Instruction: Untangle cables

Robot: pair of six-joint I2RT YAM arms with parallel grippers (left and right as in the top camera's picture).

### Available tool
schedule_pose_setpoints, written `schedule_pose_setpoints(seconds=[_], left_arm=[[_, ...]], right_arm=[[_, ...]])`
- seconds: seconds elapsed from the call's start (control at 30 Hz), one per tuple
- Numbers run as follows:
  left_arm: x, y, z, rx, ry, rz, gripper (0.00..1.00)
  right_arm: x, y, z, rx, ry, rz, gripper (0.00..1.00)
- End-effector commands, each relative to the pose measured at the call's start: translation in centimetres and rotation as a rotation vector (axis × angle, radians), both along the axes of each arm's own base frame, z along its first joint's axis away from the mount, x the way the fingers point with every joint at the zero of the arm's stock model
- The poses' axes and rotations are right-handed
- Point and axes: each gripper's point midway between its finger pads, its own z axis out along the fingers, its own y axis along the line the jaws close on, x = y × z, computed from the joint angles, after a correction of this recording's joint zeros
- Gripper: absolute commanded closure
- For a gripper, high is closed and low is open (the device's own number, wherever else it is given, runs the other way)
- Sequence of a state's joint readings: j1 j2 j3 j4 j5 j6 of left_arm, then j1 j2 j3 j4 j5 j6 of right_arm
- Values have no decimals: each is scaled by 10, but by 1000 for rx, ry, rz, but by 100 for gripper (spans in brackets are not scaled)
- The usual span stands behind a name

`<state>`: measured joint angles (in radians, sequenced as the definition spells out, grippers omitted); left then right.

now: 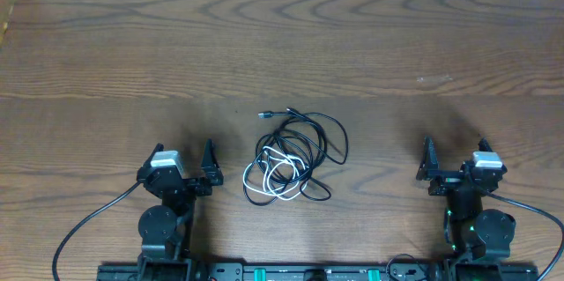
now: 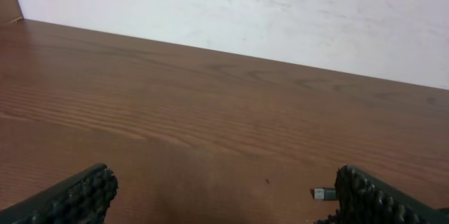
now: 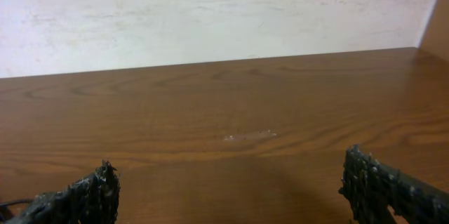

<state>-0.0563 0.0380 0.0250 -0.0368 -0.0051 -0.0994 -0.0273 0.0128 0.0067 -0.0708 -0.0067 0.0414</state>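
Wooden tabletop [image 1: 282, 34], pale wall behind. Black cord [image 1: 343, 143] and white cord [image 1: 280, 173] lie tangled at centre, between our arms. Left jaws, right jaws apart, empty. We judge: pinch one cord each, pull gently outward.

A dark brown, wood-grained surface [image 1: 370, 43] stretches to its far edge, where a scuffed white wall [image 2: 295, 13] rises.
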Motion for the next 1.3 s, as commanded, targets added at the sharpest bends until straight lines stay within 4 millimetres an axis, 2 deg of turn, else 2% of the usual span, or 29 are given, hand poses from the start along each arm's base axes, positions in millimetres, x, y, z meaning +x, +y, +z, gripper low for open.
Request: schedule_pose_setpoints(seconds=[0.0, 0.87, 1.13, 1.27], left_arm=[[-1, -1, -19, 20, 59, -5, 0], [-1, -1, -18, 20, 57, -5, 0], [-3, -17, 8, -1, 7, -101, 0], [-9, -18, 16, -4, 51, -108, 0]], right_arm=[[0, 1, 0, 5, -1, 0, 1], [0, 1, 0, 5, -1, 0, 1], [0, 1, 0, 5, -2, 0, 1], [0, 1, 0, 5, -2, 0, 1]])
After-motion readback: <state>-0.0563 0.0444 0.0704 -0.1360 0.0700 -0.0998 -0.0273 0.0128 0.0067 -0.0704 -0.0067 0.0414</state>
